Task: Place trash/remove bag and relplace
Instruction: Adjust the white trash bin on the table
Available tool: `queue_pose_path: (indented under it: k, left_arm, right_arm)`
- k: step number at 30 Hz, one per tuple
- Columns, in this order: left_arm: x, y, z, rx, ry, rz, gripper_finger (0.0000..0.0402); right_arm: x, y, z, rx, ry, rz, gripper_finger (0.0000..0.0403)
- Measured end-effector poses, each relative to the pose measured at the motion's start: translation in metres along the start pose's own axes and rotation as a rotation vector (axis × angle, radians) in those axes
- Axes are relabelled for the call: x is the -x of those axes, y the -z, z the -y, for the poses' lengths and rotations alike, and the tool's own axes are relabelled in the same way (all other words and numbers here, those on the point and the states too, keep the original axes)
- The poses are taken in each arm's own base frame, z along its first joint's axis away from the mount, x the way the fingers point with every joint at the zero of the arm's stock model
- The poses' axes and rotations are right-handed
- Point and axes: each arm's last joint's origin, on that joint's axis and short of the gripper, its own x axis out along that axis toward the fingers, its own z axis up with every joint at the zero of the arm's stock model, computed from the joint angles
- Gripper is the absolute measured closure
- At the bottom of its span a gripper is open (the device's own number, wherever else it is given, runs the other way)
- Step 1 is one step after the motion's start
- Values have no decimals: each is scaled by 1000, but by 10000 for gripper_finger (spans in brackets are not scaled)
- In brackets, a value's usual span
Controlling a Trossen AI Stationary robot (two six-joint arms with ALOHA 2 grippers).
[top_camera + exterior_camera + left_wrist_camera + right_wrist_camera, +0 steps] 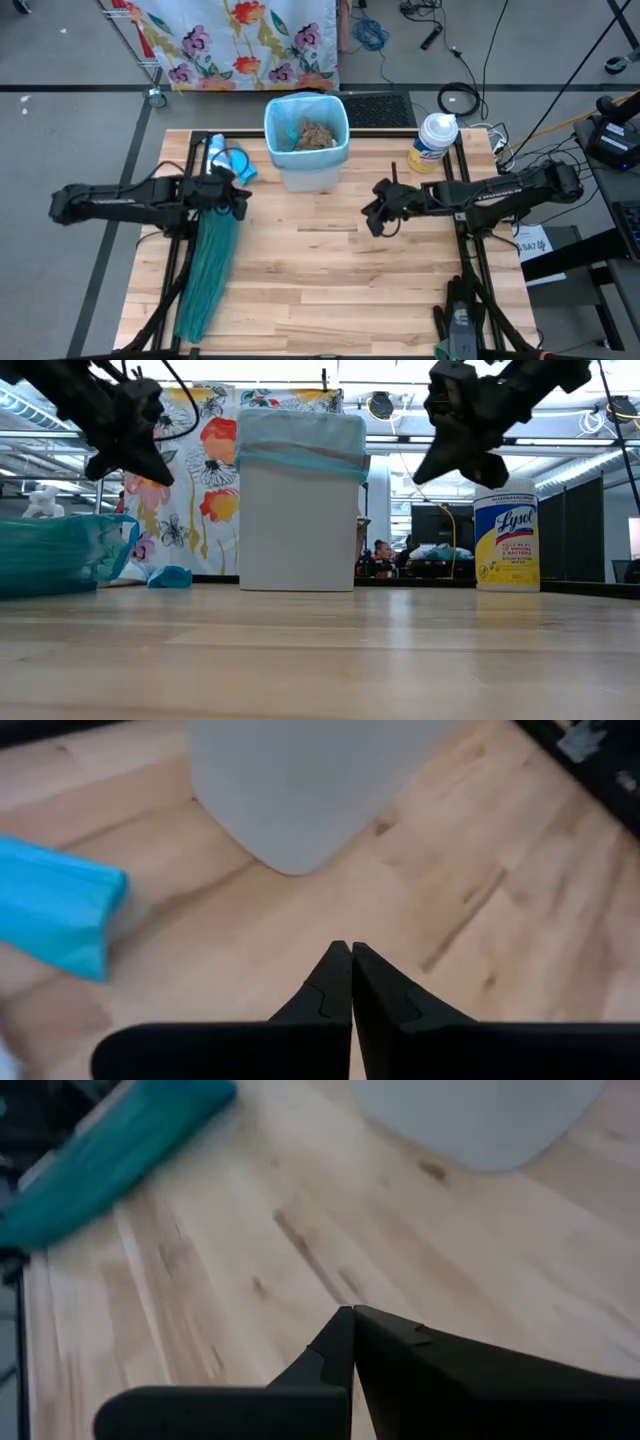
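1. While both arms hang above the wooden bench, the white bin stands at its far edge, midway between them, lined with the pale-blue bag, whose rim is folded over the top.
2. Inside the bin lies the trash, a heap of brown crumpled paper, seen only in the high view.
3. The left end effector is over the left side of the bench, just left of the bin; its fingers are pressed together tip to tip with nothing between them.
4. The teal-green bag lies on the bench as a long bunched strip, running from under the left end effector toward the near left corner; the end effector has no hold of it.
5. Just beside the bin's left side lies a small bright-blue bundle, resting on the bench.
6. The right end effector is over the bench, to the right of the bin and a little nearer the front; its fingers are also fully closed and empty.
7. A tub of wipes with a yellow label stands upright at the far right of the bench, apart from the bin.
8. Behind the bench hangs a flowered cloth.
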Motion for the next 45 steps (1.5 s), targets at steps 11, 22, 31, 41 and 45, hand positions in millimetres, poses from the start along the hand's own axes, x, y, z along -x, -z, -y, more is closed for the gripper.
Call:
queue_pose_path:
  k: [11,22,31,41,45]
  left_arm:
    - [-18,-43,-51,9,-1,51,401]
    - [-61,-110,-103,174,24,263,401]
    - [-97,-169,-128,99,168,309,401]
    - [-113,-169,-113,31,378,182,401]
    - [-109,-165,-92,-9,465,131,401]
  right_arm:
    - [-16,-6,5,-156,18,29,403]
    - [-46,-5,-1,-280,-28,67,403]
    - [-58,-5,-3,-308,-58,102,403]
    - [-42,2,-8,-288,15,116,403]
    - [-28,3,-5,-271,75,121,403]
